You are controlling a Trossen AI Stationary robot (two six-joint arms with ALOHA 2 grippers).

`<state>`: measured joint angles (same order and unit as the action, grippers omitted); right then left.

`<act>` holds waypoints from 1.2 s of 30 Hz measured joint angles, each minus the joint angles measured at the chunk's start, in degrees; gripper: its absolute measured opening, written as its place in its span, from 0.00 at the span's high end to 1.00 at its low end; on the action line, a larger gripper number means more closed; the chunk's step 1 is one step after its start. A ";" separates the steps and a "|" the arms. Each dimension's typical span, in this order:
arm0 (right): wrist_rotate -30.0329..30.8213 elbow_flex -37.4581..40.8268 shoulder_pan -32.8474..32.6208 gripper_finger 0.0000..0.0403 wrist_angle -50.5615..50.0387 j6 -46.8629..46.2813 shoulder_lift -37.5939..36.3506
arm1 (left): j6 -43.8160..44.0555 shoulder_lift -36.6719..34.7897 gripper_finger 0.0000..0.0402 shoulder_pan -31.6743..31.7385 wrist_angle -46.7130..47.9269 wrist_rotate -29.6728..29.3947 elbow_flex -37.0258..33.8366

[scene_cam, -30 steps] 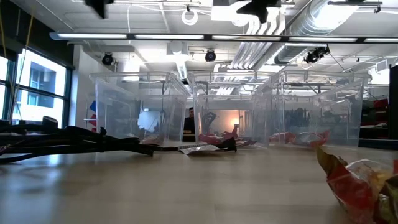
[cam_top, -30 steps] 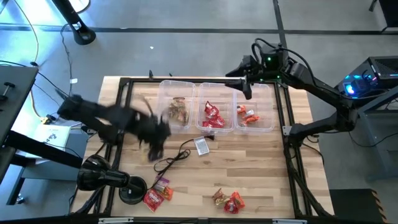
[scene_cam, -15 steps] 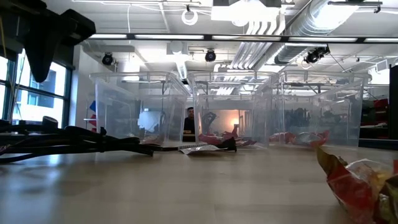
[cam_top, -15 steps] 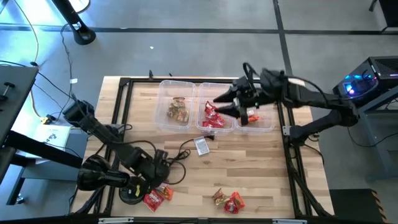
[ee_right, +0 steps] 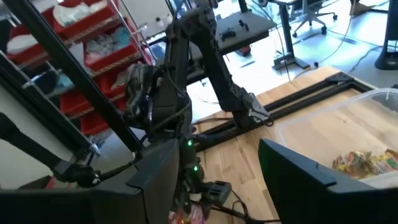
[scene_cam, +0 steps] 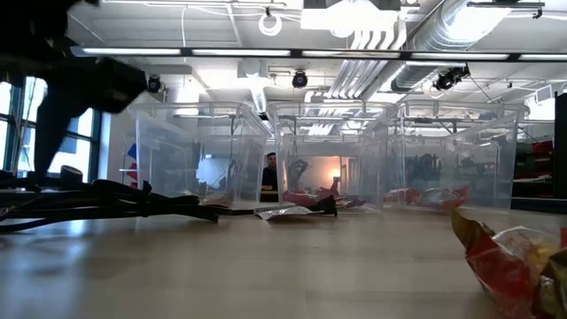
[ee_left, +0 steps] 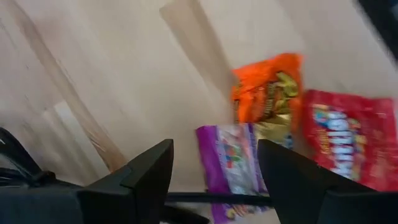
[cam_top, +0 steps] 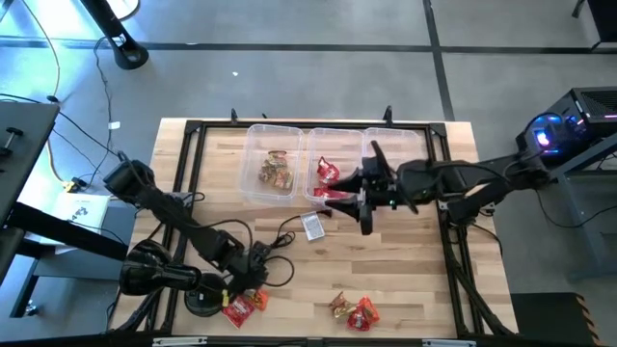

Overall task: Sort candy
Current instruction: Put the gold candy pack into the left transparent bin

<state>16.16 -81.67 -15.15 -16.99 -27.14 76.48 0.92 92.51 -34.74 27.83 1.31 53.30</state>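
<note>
Small crinkly red, orange and brown wrapped candy pieces (cam_top: 242,305) lie near-left and near-centre on the table; others fill far bins.

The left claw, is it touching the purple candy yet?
Apart. The left wrist view shows the purple candy lying on the wood between the open left gripper fingers, with bare table visible on the left side.

A pale butcher-block worktop (cam_top: 386,260) stands on a grey concrete floor (cam_top: 289,58) crossed by dark seams. Level across it, an open ceiling shows white ducts (scene_cam: 381,53), pipes and strip lights, with windows (scene_cam: 44,124) at one side. Red shelf bins (ee_right: 62,25) and distant desks (ee_right: 298,12) fill the room beyond.
</note>
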 joint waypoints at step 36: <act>-1.78 0.00 -0.25 0.47 -2.90 2.47 0.59 | -8.62 -2.76 1.00 11.08 20.89 -7.92 19.86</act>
<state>14.38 -81.67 -15.41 -19.89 -24.67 77.07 -7.70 89.76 -23.66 48.71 -6.60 73.16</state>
